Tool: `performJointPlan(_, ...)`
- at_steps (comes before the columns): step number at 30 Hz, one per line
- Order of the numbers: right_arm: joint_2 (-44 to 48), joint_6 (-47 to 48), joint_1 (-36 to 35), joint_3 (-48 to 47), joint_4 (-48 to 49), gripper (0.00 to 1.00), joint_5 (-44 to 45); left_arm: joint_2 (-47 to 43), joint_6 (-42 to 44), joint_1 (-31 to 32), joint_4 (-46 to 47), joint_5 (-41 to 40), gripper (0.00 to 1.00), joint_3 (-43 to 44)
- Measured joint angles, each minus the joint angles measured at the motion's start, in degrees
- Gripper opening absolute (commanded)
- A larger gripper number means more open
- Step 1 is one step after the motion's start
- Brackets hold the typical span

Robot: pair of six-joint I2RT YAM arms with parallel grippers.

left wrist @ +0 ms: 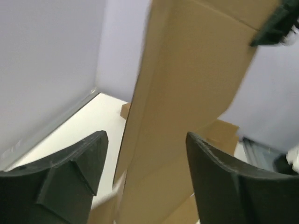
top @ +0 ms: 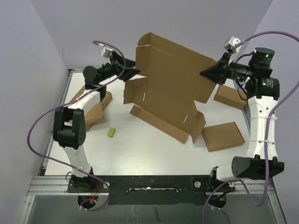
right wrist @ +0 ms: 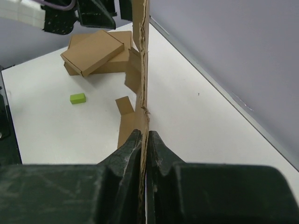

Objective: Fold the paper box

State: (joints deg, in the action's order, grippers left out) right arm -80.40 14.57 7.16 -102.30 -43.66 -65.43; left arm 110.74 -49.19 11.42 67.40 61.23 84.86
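Step in hand: raising the large panel of the paper box [top: 168, 88] for folding. The box hangs over the middle of the worktop [top: 140, 149], towards the far side and between the two arms. Its base and near flaps hang below one broad panel, which the right gripper holds up. The right gripper [right wrist: 144, 136] has its jaws closed flat on the right edge of this raised panel, with the cardboard pinched between them and no gap visible. The left gripper [left wrist: 145, 137] is at the left edge of the same panel. Its jaws are wide apart with the cardboard standing in the gap, and the left wrist view shows neither finger pressing on it, so it holds nothing. Judgement: the task is at an early stage, since no flap is tucked into a slot and no wall is locked. The next move calls for the left jaws to close on the panel edge, so that both arms can swing the panel about its crease together; uneven motion would likely twist or tear the thin board at the right-hand grip. A flat box [top: 223, 136] lies at the near right, stacked flat boxes [top: 96, 109] lie at the left, and a green block [top: 111, 133] lies at the near left, well apart from the paper box
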Motion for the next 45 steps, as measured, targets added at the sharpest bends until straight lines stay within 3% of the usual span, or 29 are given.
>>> performJointPlan(5,0.1,-4.9,0.7,-3.4,-0.1,0.0,1.6,-13.4,2.6,-2.4,-13.6,-17.7,0.75,-19.7)
performJointPlan(8,0.2,-8.6,0.7,-4.2,0.9,0.0,1.8,-24.0,1.8,-1.7,-21.7,-26.8,0.78,-26.7)
performJointPlan(12,0.3,-15.7,0.7,-3.1,4.5,0.0,1.0,-37.2,-2.1,7.3,-27.3,-37.9,0.82,-32.6)
performJointPlan(14,0.6,-19.9,0.7,-0.7,7.9,0.0,0.3,-39.4,-5.5,13.2,-27.7,-41.6,0.83,-33.9)
performJointPlan(25,1.5,-38.8,0.7,10.3,19.8,0.0,-0.8,-33.8,-19.3,28.3,-31.4,-59.5,0.88,-40.0)
performJointPlan(34,1.9,-55.8,0.6,15.4,34.5,0.0,-3.4,-26.6,-21.4,29.3,-23.3,-64.5,0.88,-40.0)
performJointPlan(45,2.1,-65.5,0.3,20.1,43.3,0.0,-4.6,-24.6,-20.7,30.4,-14.5,-66.0,0.87,-38.1)
